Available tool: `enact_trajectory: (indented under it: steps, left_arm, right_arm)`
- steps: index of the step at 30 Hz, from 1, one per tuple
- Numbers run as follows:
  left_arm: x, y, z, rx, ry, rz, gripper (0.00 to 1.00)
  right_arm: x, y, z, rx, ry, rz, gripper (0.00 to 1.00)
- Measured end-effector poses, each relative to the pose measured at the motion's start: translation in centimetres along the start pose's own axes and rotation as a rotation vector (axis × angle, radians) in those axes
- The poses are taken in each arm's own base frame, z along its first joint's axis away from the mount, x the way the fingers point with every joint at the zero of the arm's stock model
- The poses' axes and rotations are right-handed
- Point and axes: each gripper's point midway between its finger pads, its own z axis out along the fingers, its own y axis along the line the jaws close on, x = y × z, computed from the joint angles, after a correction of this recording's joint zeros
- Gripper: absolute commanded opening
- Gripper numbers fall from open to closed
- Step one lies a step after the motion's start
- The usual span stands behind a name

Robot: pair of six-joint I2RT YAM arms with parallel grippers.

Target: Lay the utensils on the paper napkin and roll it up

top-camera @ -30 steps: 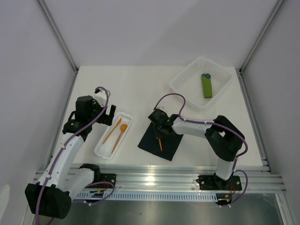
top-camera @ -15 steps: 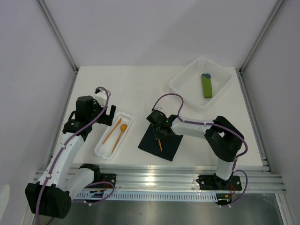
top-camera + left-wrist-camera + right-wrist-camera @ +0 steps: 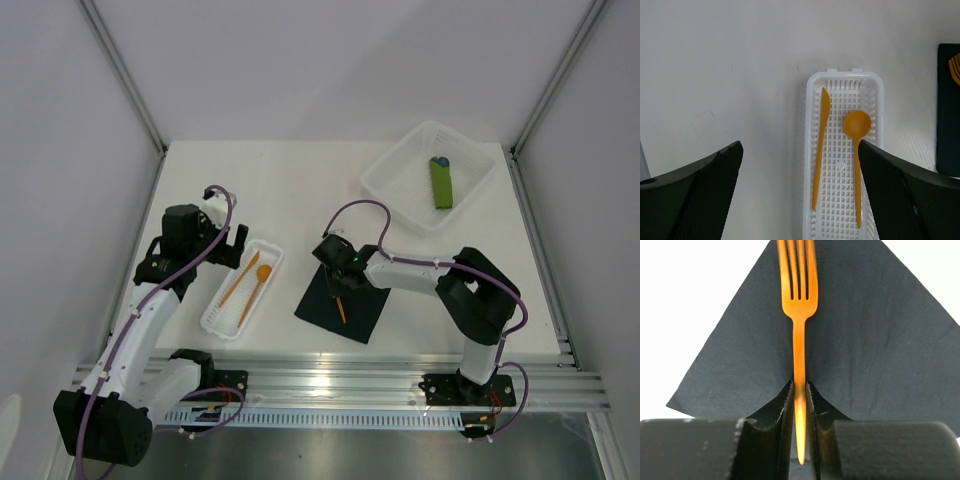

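The right gripper [image 3: 800,390] is lowered over the middle of the paper napkin [image 3: 865,340]. The handle of the orange fork [image 3: 799,305] is enclosed between its jaws, which are set only slightly apart. Whether the handle is clamped or merely flanked cannot be determined from the wrist view. The fork is laid flat on the napkin, with its tines directed away from the gripper towards a corner of the sheet. The napkin is spread flat and unrolled on the white table [image 3: 290,180], at mid-width, just ahead of the arm bases.

To the left of the napkin, a small white basket [image 3: 844,76] is set on the table. Two utensils are contained in it, side by side and apart: the knife [image 3: 820,150] and the spoon [image 3: 856,125], the spoon bowl being at the far end. The left gripper [image 3: 800,144] is held above this basket with its jaws fully spread and nothing between them.

At the far right of the table, a large white basket [image 3: 405,175] is placed. A green bundle [image 3: 441,185] with a blue tip is contained in it.
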Motion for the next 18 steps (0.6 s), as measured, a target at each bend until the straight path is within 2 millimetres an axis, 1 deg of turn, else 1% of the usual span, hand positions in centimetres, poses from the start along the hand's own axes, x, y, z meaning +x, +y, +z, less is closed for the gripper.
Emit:
enact_trajectory:
  steps: [7,11,14,15,17,18]
  left_arm:
    - [0.01,0.0,0.0,0.0,0.0,0.001,1.0]
    - [0.02,0.01,0.0,0.001,0.001,0.008,0.99]
    - [0.15,-0.06,-0.02,0.007,0.006,0.017,0.93]
    - [0.29,-0.14,-0.04,0.013,0.01,0.025,0.89]
    - [0.64,-0.45,-0.11,0.034,0.023,0.045,0.86]
    - [0.91,-0.65,-0.14,0.048,0.033,0.057,0.81]
  right_arm:
    - [-0.06,0.15,0.16,-0.008,0.0,0.003,0.18]
    - [-0.08,0.17,0.19,-0.008,-0.001,0.004,0.2]
    - [-0.1,0.2,0.19,-0.009,-0.002,0.008,0.27]
    - [-0.1,0.19,0.18,-0.008,-0.002,0.008,0.3]
    - [-0.11,0.18,0.14,-0.008,-0.003,0.008,0.32]
    - [-0.12,0.13,0.03,-0.006,-0.003,0.007,0.33]
